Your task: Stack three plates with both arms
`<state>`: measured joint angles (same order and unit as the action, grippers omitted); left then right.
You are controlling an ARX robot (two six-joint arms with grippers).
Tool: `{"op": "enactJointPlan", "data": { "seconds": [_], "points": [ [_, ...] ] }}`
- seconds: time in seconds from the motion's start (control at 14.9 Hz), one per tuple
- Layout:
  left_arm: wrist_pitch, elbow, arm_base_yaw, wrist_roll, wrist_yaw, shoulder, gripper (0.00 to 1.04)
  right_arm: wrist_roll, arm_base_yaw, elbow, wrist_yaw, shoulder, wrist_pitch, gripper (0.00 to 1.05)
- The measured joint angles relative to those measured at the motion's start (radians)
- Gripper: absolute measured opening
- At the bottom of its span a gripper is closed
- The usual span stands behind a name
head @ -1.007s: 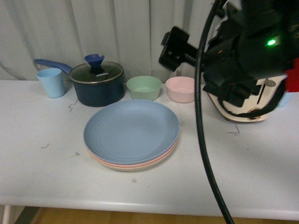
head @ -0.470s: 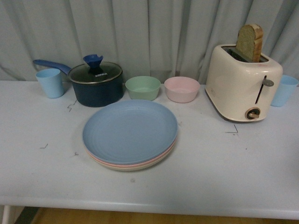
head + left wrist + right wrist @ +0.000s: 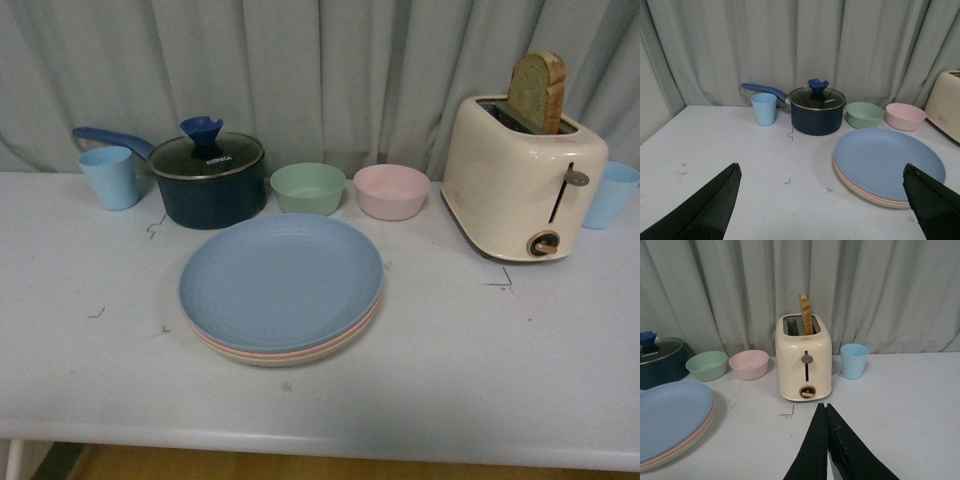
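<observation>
The table carried everything, and in the middle of it, toward the front, sat the stack: the blue plate lay on top, the pink plate showed only as a thin rim beneath it, and the cream plate peeked out at the very bottom. All three sat nested and level, edges closely aligned. By that look, the stacking itself was done, and the step in hand was the wrap-up, arms clear of the pile.

Off to the right stood the toaster with a slice of bread poking up, well apart from the plates. Behind the stack sat the lidded pot, just beside the plates' far edge, then the green bowl and the pink bowl next to it. A light blue cup stood at the far left, another blue cup beyond the toaster.

No arm showed in the front view. The left gripper held its fingers spread wide, empty, over bare table beside the stack. The right gripper had its fingers pressed together, nothing between them, pointing at the toaster.

The next move called for little: keep both arms away from the pile and avoid nudging the top plate.
</observation>
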<state>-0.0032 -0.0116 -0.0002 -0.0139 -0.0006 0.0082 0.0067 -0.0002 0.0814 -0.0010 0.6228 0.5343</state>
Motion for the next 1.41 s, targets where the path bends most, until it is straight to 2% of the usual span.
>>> {"op": "enactJointPlan", "data": {
  "seconds": [0.27, 0.34, 0.94, 1.41],
  "points": [
    [0.000, 0.000, 0.000, 0.000, 0.000, 0.000, 0.98, 0.000, 0.000, -0.039, 0.000, -0.138, -0.096, 0.02],
    [0.000, 0.000, 0.000, 0.000, 0.000, 0.000, 0.98, 0.000, 0.000, -0.066, 0.000, -0.150, -0.047, 0.02],
    [0.000, 0.000, 0.000, 0.000, 0.000, 0.000, 0.98, 0.000, 0.000, -0.070, 0.000, -0.396, -0.306, 0.02],
    [0.000, 0.000, 0.000, 0.000, 0.000, 0.000, 0.98, 0.000, 0.000, -0.069, 0.000, -0.484, -0.411, 0.02]
  ]
}}
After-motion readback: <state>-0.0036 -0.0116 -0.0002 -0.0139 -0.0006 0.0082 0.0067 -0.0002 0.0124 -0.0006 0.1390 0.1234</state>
